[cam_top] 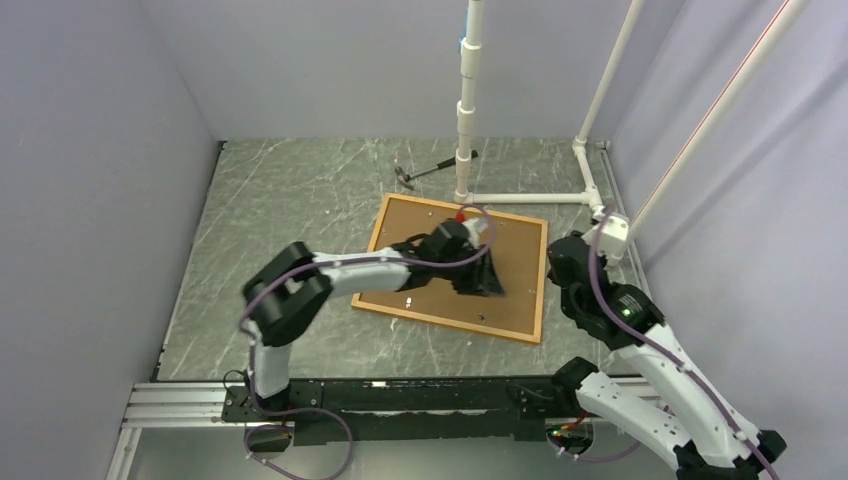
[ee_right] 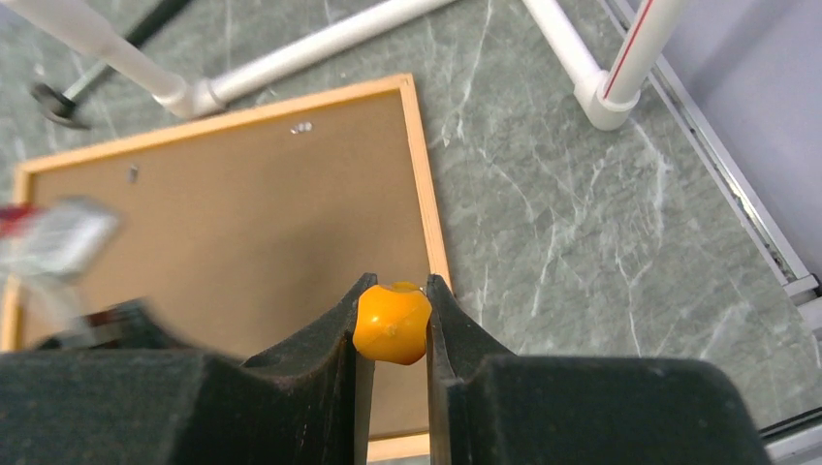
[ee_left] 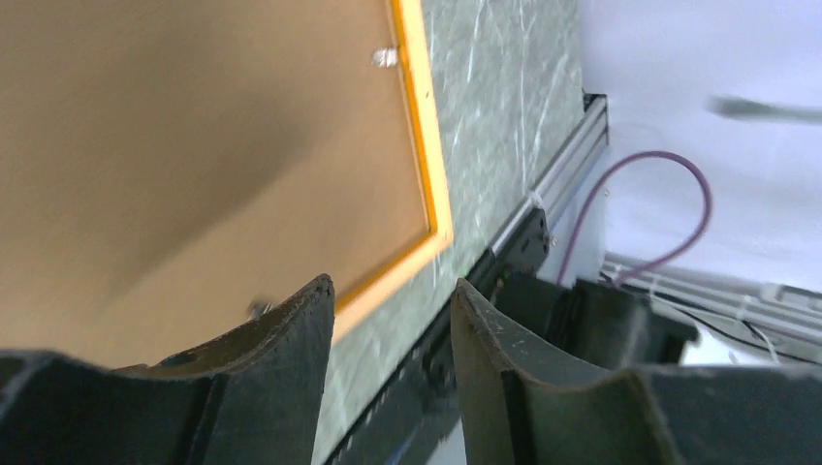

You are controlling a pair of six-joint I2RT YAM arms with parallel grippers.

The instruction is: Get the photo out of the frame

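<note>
Top external view: a thin bright-orange rectangular picture frame (cam_top: 450,321) lies flat, back up, on the green marbled table (cam_top: 280,200), right of centre. The photo (cam_top: 515,270) sits inside the frame, showing only its plain brown board back; its printed face cannot be seen. The left gripper (cam_top: 485,280) is extended over the middle of the board, and how wide it stands cannot be judged from here. The white-and-black right arm (cam_top: 620,310) stands at the frame's right edge. A dark-headed hammer (cam_top: 430,172) lies beyond the frame, beside the white plastic pipe stand (cam_top: 465,130). Left wrist view: the left gripper (ee_left: 393,320) has its jaws apart, moderately wide, with nothing between them. Through the gap a corner of the frame (ee_left: 426,145) and bare table show; the brown board (ee_left: 194,145) fills the left of the view. A silver aluminium rail (ee_left: 562,174) and a purple cable (ee_left: 679,194) lie past the table edge. Right wrist view: the right gripper (ee_right: 392,323) is closed narrowly on a small rounded orange plastic handle (ee_right: 392,323), both fingers (ee_right: 320,358) pressing its sides. Whatever extends below the handle is hidden. It hangs over the board just inside the frame's right border (ee_right: 426,184). Two small metal tabs (ee_right: 302,126) show along the board's far edge. A blurred red-and-white shape at left cannot be identified.
</note>
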